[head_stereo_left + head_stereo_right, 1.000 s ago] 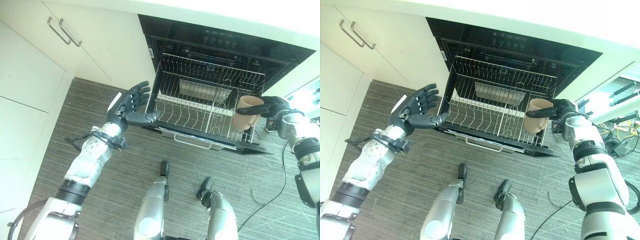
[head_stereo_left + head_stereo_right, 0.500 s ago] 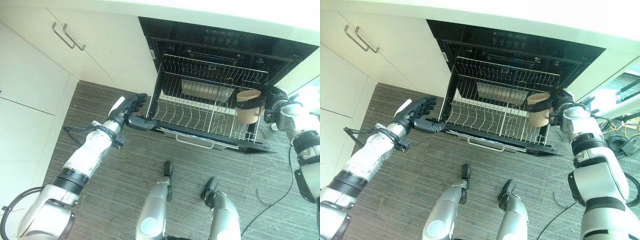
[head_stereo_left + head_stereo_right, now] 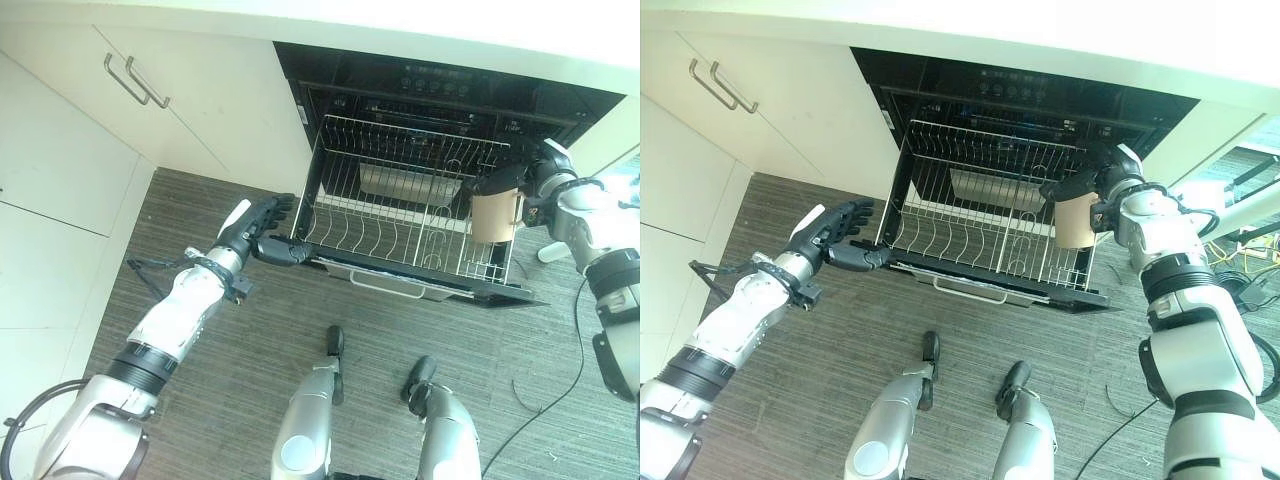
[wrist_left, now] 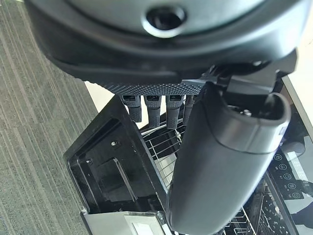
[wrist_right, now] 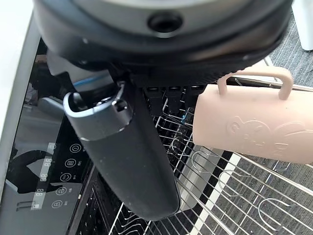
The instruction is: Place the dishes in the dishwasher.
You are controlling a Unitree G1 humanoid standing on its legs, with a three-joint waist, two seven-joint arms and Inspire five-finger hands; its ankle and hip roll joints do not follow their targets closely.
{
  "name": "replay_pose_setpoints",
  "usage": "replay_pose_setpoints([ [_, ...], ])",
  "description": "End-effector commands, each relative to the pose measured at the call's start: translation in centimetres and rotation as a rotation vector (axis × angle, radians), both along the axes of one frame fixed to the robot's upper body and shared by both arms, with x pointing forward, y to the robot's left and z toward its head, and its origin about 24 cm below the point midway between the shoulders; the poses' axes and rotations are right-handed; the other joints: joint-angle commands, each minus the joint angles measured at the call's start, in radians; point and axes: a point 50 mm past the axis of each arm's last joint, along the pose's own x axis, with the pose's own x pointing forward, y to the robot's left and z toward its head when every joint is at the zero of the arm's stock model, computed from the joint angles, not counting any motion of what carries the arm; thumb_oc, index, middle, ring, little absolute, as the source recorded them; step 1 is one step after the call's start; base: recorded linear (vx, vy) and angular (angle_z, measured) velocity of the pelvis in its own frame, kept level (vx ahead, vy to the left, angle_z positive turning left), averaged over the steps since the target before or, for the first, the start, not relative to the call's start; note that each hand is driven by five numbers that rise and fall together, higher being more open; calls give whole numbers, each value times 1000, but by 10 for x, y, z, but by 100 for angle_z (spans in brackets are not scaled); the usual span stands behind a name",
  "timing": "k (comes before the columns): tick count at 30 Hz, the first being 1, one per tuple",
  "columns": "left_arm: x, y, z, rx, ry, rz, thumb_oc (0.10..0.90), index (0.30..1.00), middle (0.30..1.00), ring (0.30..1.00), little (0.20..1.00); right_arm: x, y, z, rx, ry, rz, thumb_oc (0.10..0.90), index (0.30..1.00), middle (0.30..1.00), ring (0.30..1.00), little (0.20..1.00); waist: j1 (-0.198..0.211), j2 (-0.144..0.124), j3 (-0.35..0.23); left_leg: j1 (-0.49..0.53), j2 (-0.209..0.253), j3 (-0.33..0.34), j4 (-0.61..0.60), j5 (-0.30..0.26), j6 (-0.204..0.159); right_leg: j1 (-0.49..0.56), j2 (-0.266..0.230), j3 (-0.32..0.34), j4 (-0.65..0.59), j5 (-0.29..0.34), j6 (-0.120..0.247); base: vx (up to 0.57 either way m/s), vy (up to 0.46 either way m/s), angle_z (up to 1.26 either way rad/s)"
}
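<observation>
Now | right hand point(image 3: 538, 180) releasing pink mug point(image 3: 494, 215) in wire rack point(image 3: 400, 215) | left hand point(image 3: 262, 226) fingers relaxed.

Beige mug point(image 3: 495, 217) resting in an open dishwasher point(image 3: 420, 150) with its wire rack point(image 3: 400, 215) pulled out.

The mug is pale beige with a loop handle, upright, resting in the rack's right end at about 3 o'clock, just released by the right hand point(image 3: 540, 180). The silver wire rack, with rows of upright tines, extends out over the lowered black door toward 6 o'clock.
</observation>
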Motion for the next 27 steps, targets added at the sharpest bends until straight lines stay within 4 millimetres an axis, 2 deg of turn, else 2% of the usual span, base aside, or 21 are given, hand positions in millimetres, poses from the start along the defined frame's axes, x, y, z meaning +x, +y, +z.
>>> replay_pose_setpoints([
  [1,-13,0,-26,30,44,14,800,900,900,900,900,-9,-12,76,-118,-255,-63,800,900,900,900,900,-6,-23,-64,63,28,-14,99,-266,-32,55,1,62,-117,-22,121,-6,36,0],
  [5,-23,1,-35,6,53,26,800,900,900,900,900,-19,-9,96,-110,-362,-60,800,900,900,900,900,-17,-28,-76,71,31,-6,99,-272,-30,62,5,65,-117,-27,120,6,42,-1],
  [8,-30,2,-42,-36,58,40,800,900,900,900,900,-28,-7,93,-76,-390,-35,800,900,900,900,900,-29,-35,-87,81,32,-1,99,-275,-27,70,7,70,-117,-29,120,27,46,-2],
  [9,-33,2,-44,-56,58,45,800,900,900,900,900,-32,-6,88,-66,-391,-25,800,900,900,900,900,-35,-38,-91,87,34,2,99,-276,-26,76,8,71,-117,-30,120,60,64,-8],
  [13,-46,1,-45,-160,18,67,800,900,900,900,900,-53,-4,36,12,-362,35,800,900,900,900,900,-54,-56,-112,128,40,20,99,-286,-19,115,2,64,-117,-36,122,67,56,-4],
  [16,-53,2,-34,-239,-53,72,800,900,900,900,900,-70,3,3,54,-373,62,800,900,900,900,900,-63,-71,-135,172,42,29,99,-295,-11,159,-3,59,-117,-38,128,117,89,-6],
  [20,-62,6,-25,-344,-106,77,800,900,900,900,900,-87,8,-18,97,-400,65,800,900,900,900,900,-68,-84,-171,200,35,34,99,-304,0,186,-13,61,-117,-33,137,108,99,-6],
  [23,-74,9,-20,-470,-149,61,800,900,900,900,900,-110,9,-42,163,-411,56,800,900,900,900,900,-72,-96,-215,233,25,33,99,-324,15,219,-27,61,-117,-24,150,140,150,-1],
  [25,-81,12,-16,-509,-186,35,800,900,900,900,900,-122,8,-51,191,-421,54,800,900,900,900,900,-76,-104,-233,252,15,34,99,-339,26,237,-40,61,-117,2,158,127,203,1],
  [26,-88,13,-6,-597,-245,-27,800,900,900,900,900,-136,7,-61,238,-445,29,800,900,900,900,900,-87,-109,-253,273,-2,34,99,-362,45,264,-50,65,-117,39,170,128,271,0],
  [27,-90,15,-4,-614,-263,-40,800,900,900,900,900,-141,6,-62,249,-462,19,800,900,900,900,900,-91,-108,-259,278,-9,29,99,-368,51,276,-46,68,-117,46,171,181,348,-8],
])
